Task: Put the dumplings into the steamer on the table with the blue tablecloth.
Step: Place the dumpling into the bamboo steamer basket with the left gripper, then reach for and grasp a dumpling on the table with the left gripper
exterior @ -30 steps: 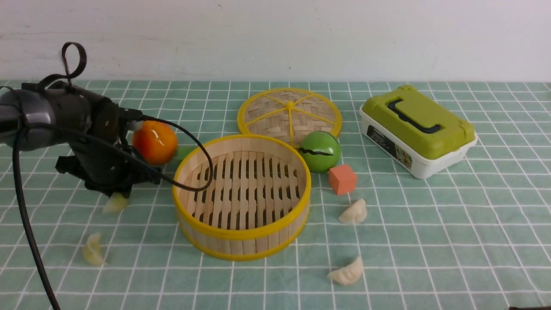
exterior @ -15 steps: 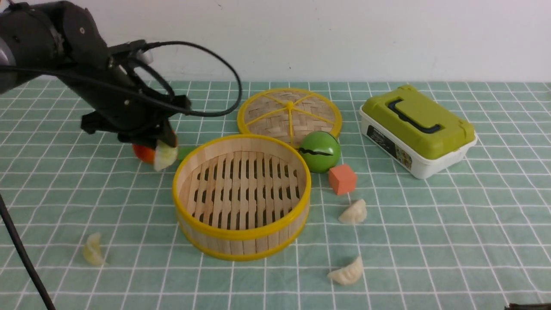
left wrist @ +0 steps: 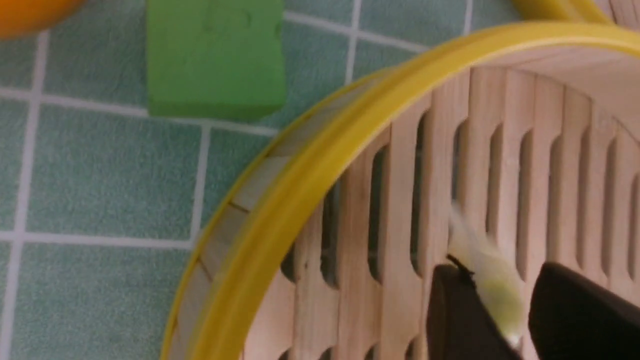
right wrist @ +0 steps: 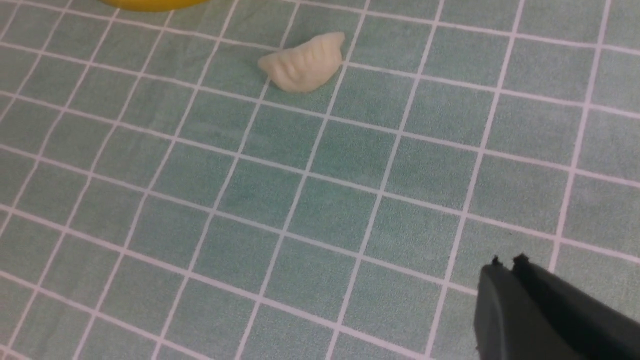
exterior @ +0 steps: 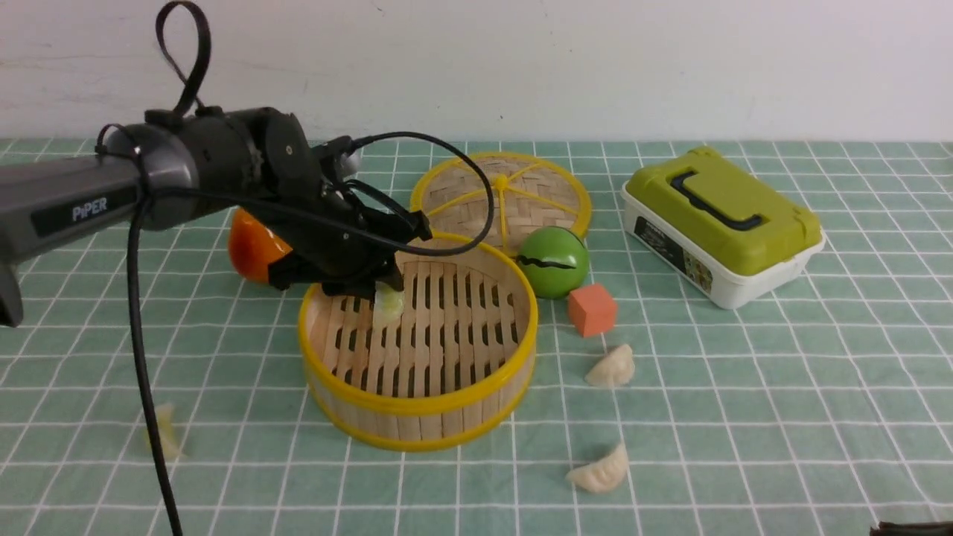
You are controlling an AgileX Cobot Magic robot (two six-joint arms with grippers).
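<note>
Left hand (left wrist: 500, 300) — parted, yellow-green dumpling (left wrist: 495, 285) between fingertips; best released low over slats. Right hand (right wrist: 507, 265) — closed, empty.

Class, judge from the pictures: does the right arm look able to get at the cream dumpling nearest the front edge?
Probably yes: the right fingers look shut and would need to open, but only bare cloth shows between them and that dumpling.

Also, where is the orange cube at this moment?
In the front view, the orange cube lies right of the steamer, just beside the green ball.
</note>
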